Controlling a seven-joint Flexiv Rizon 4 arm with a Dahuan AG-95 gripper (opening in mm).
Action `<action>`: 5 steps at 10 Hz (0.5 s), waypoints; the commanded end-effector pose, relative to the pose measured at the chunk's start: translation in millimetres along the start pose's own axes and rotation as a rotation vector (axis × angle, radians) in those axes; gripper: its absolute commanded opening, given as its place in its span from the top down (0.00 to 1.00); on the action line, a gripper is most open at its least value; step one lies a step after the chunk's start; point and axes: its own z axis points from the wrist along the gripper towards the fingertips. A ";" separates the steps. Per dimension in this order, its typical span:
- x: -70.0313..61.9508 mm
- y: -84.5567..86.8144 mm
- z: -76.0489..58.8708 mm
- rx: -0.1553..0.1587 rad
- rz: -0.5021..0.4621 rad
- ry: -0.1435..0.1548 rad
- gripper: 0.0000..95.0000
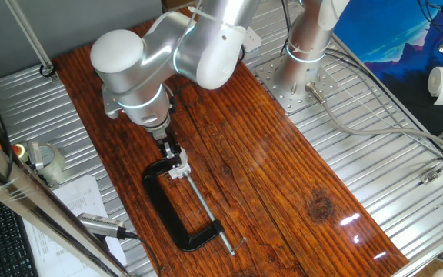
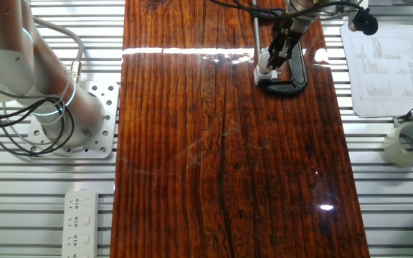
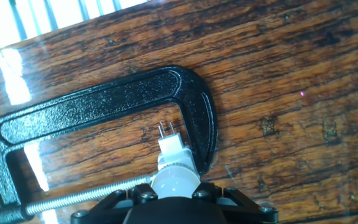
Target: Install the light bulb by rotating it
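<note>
One arm, one tiny job: we hang low over the C-clamp [image 3: 98, 106], which pins the white socket block [image 3: 174, 148] against its jaw so the block can't spin while we twist. Our gripper [image 1: 174, 158] sits right down on the light bulb [image 3: 174, 182], whose pale head pokes out at the socket's top. Fingers look closed around it, though we can't tell how tightly. We judge the screwing-in is under way.

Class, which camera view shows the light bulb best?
The hand view: the light bulb fills the lower centre, its pale head clear. In both fixed views it is only a tiny white speck by the gripper.
</note>
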 end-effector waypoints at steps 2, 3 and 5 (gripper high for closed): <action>-0.7 -4.7 0.8 -0.007 -0.053 -0.010 0.20; -0.9 -5.3 1.0 0.008 -0.063 -0.012 0.20; -1.1 -5.8 1.2 0.006 -0.071 -0.013 0.20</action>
